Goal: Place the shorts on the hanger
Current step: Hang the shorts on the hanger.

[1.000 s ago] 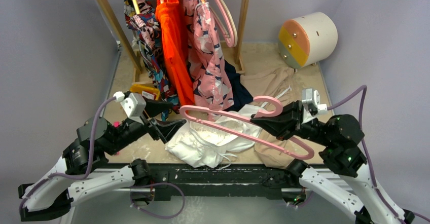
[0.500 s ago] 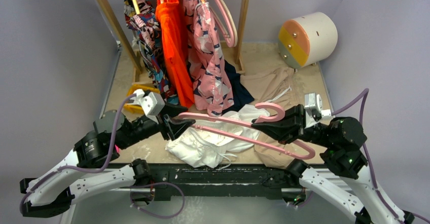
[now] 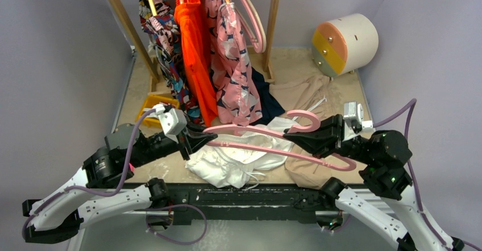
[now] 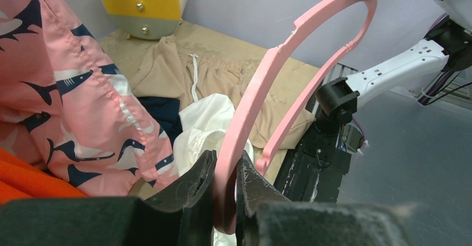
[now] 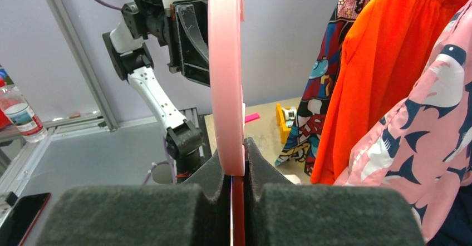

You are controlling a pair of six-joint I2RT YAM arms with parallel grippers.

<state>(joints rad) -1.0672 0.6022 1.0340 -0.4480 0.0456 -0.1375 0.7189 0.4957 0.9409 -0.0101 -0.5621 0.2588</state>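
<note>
With both grippers on it, the smooth pink plastic hanger (image 4: 262, 90) is best held level and low so that one slim arm can slide into the waistband. The left gripper (image 3: 199, 140) is clamped on its left tip, and the right gripper (image 3: 296, 137) is pinched shut beside the hook. The thin white drawstring shorts (image 3: 227, 166) lie crumpled near the table's near edge, directly beneath the hanger.

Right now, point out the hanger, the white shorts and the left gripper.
hanger (image 4: 256, 101), left wrist view, on its slim arm.
shorts (image 3: 221, 170), top view, on the bunched white fabric.
left gripper (image 4: 226, 162), left wrist view, between fingertips pinching the hanger.
</note>
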